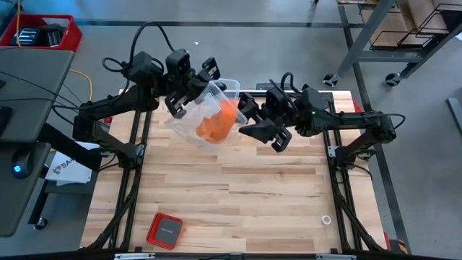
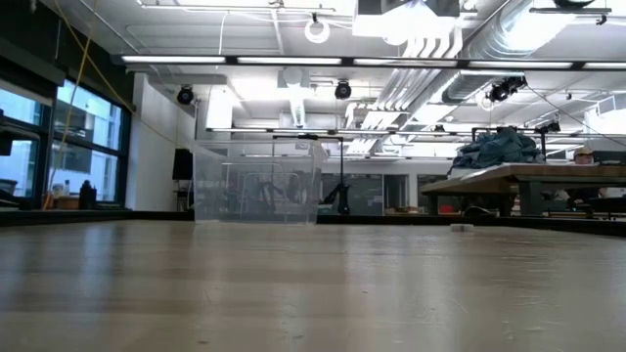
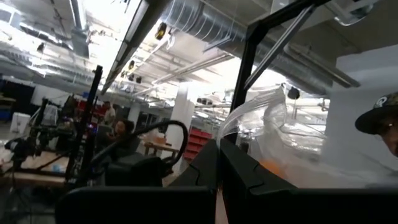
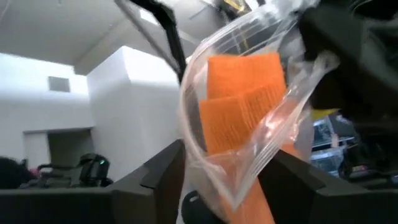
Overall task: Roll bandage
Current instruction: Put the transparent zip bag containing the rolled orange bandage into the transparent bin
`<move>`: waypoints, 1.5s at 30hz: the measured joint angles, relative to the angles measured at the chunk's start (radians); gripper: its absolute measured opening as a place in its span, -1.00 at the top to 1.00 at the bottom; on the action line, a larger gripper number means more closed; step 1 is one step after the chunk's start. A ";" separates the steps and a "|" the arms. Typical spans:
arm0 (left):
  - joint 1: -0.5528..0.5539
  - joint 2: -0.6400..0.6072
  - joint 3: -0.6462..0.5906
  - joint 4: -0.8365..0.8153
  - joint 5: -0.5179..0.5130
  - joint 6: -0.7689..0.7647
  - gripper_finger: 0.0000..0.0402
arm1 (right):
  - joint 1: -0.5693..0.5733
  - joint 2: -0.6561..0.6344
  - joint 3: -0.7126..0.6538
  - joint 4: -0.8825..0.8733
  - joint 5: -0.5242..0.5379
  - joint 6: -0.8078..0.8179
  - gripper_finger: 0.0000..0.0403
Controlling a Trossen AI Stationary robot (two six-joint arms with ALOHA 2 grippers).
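Note:
A crinkled clear plastic bag [image 1: 204, 108] hangs above the table's far middle, with the orange bandage [image 1: 220, 121] folded inside it. My left gripper [image 1: 180, 103] is shut on the bag's left side. My right gripper [image 1: 250, 121] is open just right of the bag. In the right wrist view the bag's lower corner [image 4: 239, 186] and the bandage [image 4: 242, 106] lie between that gripper's [image 4: 227, 180] spread fingers. The low view shows neither gripper. My left gripper pinches the bag's edge [image 3: 231, 134] between its two shut fingers, coming from the table's left and slanting upward. One layer or several, I cannot tell. The bag is lifted clear of the table, slack and crumpled. My right gripper's fingers stand on either side of the bag's lower end; whether they touch it, I cannot tell.
A small red square case [image 1: 164, 230] lies near the table's front left, and a small white ring [image 1: 326, 219] at the front right. A clear box [image 2: 256, 184] stands at the table's far edge. A person [image 3: 380, 121] shows beyond the table.

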 joint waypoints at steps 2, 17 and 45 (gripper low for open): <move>-0.003 0.000 0.000 -0.018 0.007 -0.001 1.00 | 0.000 0.000 0.000 0.002 0.028 -0.009 0.24; 0.036 -0.066 0.000 -0.367 -0.013 0.053 0.78 | -0.018 -0.142 -0.001 -0.457 0.024 -0.111 1.00; -0.025 0.065 -0.011 -1.000 -0.200 0.475 -0.06 | -0.031 -0.253 -0.002 -1.453 0.212 -0.281 1.00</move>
